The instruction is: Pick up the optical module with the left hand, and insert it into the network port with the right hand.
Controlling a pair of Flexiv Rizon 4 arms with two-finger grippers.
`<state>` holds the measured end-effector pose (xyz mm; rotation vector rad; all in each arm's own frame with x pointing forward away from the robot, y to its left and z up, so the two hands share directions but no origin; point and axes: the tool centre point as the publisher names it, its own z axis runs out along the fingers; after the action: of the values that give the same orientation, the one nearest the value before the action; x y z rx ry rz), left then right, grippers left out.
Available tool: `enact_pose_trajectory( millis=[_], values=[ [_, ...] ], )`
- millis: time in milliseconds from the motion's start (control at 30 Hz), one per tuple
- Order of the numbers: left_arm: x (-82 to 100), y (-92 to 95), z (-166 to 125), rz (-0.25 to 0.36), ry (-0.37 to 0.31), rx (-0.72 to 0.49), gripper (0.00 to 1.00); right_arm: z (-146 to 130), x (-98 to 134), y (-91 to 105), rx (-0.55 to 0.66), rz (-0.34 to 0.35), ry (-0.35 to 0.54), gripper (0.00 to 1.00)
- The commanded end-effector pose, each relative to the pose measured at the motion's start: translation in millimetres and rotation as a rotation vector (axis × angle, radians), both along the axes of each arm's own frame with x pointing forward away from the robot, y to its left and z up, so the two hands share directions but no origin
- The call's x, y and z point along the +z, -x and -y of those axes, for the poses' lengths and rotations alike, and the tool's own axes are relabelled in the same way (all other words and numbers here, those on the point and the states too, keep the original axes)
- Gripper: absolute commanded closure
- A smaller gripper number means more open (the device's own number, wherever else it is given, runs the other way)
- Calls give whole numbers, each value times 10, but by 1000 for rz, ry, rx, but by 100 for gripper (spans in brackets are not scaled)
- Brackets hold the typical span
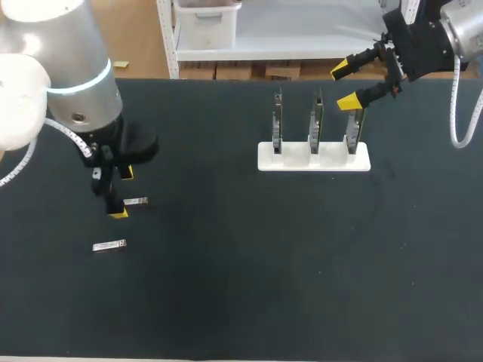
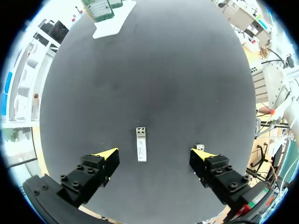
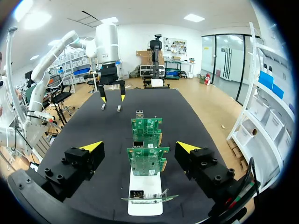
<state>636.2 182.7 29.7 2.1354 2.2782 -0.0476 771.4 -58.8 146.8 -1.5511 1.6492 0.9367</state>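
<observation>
optical module (image 2: 141, 144) lies flat on the black table (image 1: 241, 286), between the wide-open fingers of the left gripper (image 2: 155, 155), untouched. a second module (image 1: 109, 245) sits near one fingertip, so i'd worry a closing finger clips it, or the thin target skids out sideways. the right gripper (image 1: 345, 84) hovers open and empty above the boards (image 1: 315, 124). count: two modules, three upright boards, one white holder (image 1: 313, 160), two grippers.
</observation>
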Motion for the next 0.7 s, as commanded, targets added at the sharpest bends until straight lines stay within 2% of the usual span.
enact_pose_trajectory(
  millis=[33,300,700],
  values=[
    [-51,-16,-33,0,-9,13,0,2,0,13,-2,2,-1,0],
    [-172,11,-158,-10,-19,61,0,2,0,13,-2,2,-1,0],
    [-347,18,-186,-31,-16,93,0,2,0,13,-2,2,-1,0]
  ],
)
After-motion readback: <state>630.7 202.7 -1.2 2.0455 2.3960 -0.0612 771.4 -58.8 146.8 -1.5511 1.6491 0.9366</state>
